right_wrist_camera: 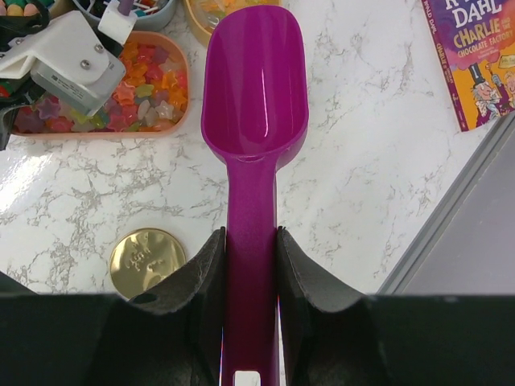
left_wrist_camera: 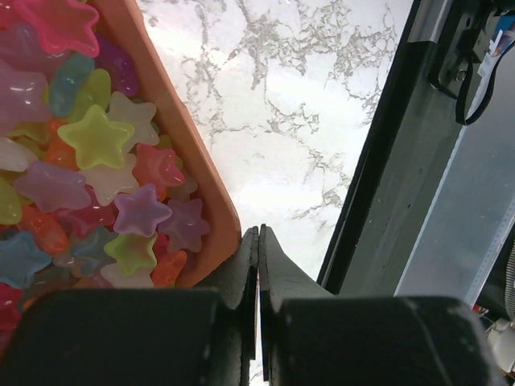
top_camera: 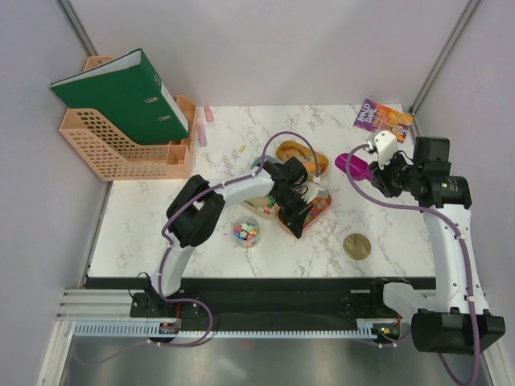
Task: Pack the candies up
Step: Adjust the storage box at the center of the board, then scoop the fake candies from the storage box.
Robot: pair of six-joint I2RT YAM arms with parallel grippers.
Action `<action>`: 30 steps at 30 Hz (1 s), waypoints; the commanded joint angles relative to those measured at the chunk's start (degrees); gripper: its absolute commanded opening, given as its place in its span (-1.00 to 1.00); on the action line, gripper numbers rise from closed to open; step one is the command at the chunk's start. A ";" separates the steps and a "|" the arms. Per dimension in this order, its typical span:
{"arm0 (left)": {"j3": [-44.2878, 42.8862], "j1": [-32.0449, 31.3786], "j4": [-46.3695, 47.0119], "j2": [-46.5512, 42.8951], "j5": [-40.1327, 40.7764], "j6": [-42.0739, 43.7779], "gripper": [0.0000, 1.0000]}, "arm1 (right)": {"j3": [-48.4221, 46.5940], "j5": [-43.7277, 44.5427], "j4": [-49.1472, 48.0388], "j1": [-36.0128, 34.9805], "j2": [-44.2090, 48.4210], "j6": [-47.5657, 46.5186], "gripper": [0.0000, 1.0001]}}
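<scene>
Left gripper (left_wrist_camera: 259, 257), pressed together, sits just beside the oval orange plastic tray (left_wrist_camera: 197, 161) of translucent star-shaped candies (left_wrist_camera: 96, 137). Right gripper (right_wrist_camera: 251, 241) pinches the magenta plastic scoop (right_wrist_camera: 256, 80) near that tray.

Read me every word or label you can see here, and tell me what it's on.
"ROALD DAHL": top of the book cover.
"CHARLIE": same cover, below the name.
"CHOCOLATE FACTORY": below that; the small words in between are too small to read.
Gold lid: faint embossed marks, unreadable.
Nothing else here can be read.
</scene>
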State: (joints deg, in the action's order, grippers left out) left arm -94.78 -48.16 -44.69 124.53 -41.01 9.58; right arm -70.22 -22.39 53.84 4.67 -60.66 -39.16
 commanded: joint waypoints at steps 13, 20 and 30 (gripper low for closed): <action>-4.09 9.31 -0.49 3.35 12.18 1.05 -0.95 | 0.69 -3.09 -3.13 0.34 -1.74 0.49 -1.00; -9.62 9.93 -0.58 6.60 14.56 1.14 -0.95 | -3.78 -2.75 4.94 0.26 -6.21 -19.70 -1.00; -7.79 9.93 0.30 3.79 14.91 0.00 -0.95 | -24.68 2.34 27.34 -0.53 -23.61 -48.19 -1.00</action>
State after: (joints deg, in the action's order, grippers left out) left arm -103.15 -38.17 -46.15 130.67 -27.92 9.30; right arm -88.97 -21.89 72.10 4.69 -80.75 -75.40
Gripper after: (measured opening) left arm 0.026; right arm 0.340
